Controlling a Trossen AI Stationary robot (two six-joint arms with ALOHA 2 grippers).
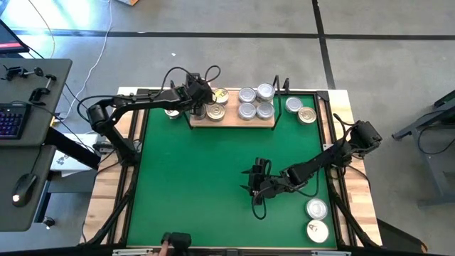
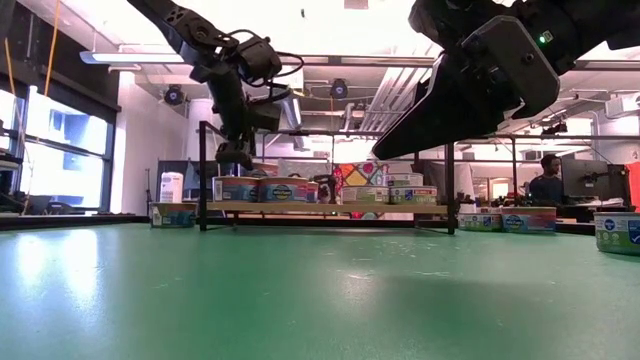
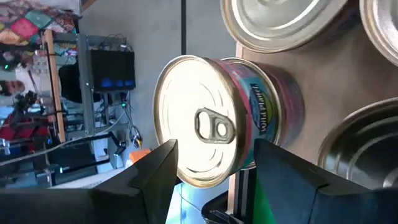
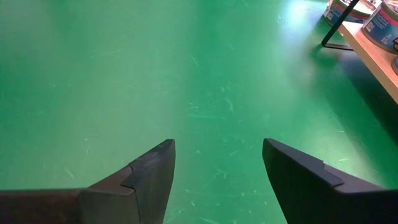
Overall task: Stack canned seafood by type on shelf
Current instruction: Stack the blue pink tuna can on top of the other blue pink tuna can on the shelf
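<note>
From my remote station: the left gripper (image 1: 201, 99) reaches for a gold-lidded tin (image 3: 214, 121) at the left end of the wooden shelf (image 1: 231, 121), on the green mat's (image 1: 206, 178) far side. The right gripper (image 1: 254, 186) hovers spread over bare mat. Monitors and a seated person (image 2: 548, 180) fill the room behind.

Small round tins (image 1: 247, 94) with gold or silver pull-tab lids sit clustered on a light wooden shelf (image 1: 232, 121) at the mat's far edge, others lying beside it and two near the right front corner.
</note>
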